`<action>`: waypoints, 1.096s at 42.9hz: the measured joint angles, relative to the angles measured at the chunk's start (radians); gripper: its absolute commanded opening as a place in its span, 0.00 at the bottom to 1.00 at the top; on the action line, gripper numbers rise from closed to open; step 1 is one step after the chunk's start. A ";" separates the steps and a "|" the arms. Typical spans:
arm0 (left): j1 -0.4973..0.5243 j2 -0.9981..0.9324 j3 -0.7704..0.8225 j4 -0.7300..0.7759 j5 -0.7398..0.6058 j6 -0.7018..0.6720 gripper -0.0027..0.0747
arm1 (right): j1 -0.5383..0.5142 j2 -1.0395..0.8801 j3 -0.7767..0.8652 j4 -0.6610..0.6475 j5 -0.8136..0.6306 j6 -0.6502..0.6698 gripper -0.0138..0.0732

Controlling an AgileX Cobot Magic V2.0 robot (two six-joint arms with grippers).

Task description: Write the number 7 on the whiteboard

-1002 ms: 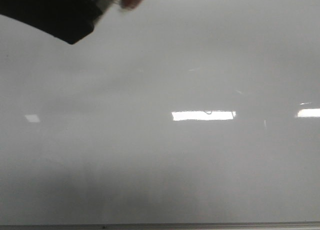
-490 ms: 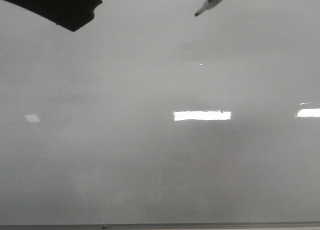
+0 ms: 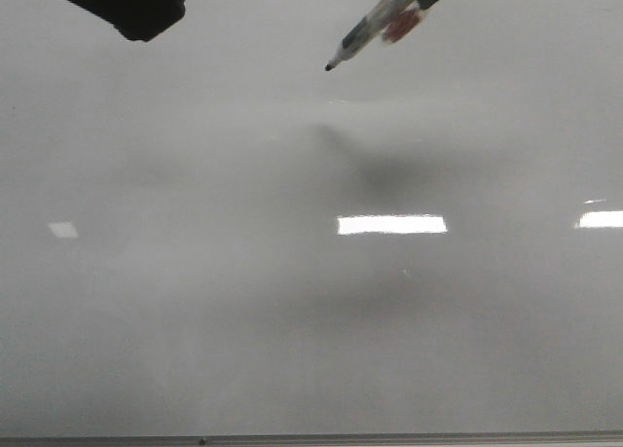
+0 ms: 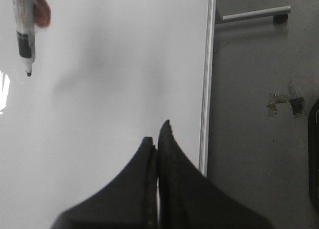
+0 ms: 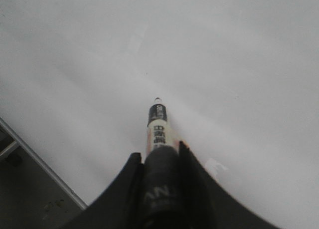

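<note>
The whiteboard (image 3: pixel 243 301) is glossy pale grey and fills the front view; no black line of a number 7 shows on it. My right gripper (image 5: pixel 157 150) is shut on a white marker with a black tip (image 5: pixel 158 120), pointing down at the board. In the front view the marker (image 3: pixel 365 33) comes in from the top, its tip just above the board and its shadow beneath it. The marker also shows in the left wrist view (image 4: pixel 24 34). My left gripper (image 4: pixel 157 134) is shut and empty, above the board near its metal edge strip (image 4: pixel 206 89).
Bright light reflections (image 3: pixel 392 224) lie on the board. The board's thin metal edge runs along the front (image 3: pixel 311 438). Beyond the edge in the left wrist view is grey floor (image 4: pixel 259 114) with a metal bar (image 4: pixel 254 13).
The marker has come into the front view from the top and moved down and left toward the board. Its shadow now shows on the board. The left arm drew back slightly.
</note>
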 measured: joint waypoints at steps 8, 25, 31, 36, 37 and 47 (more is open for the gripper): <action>0.000 0.000 0.000 -0.001 0.000 0.000 0.01 | 0.033 0.125 -0.072 0.004 -0.034 0.000 0.09; 0.000 0.000 0.000 -0.007 0.002 0.000 0.01 | 0.036 0.173 -0.082 0.012 -0.062 0.000 0.09; 0.000 0.000 0.000 -0.007 0.002 0.000 0.01 | 0.018 0.164 -0.082 0.010 -0.047 0.000 0.09; 0.000 0.000 0.000 -0.007 0.002 0.000 0.01 | -0.031 0.137 -0.082 -0.001 -0.008 0.000 0.09; 0.000 0.000 0.000 -0.007 0.004 0.000 0.01 | -0.046 0.130 -0.082 -0.001 0.003 0.000 0.09; 0.000 0.000 0.000 -0.007 0.004 0.000 0.01 | -0.155 0.090 -0.082 -0.006 0.087 0.000 0.09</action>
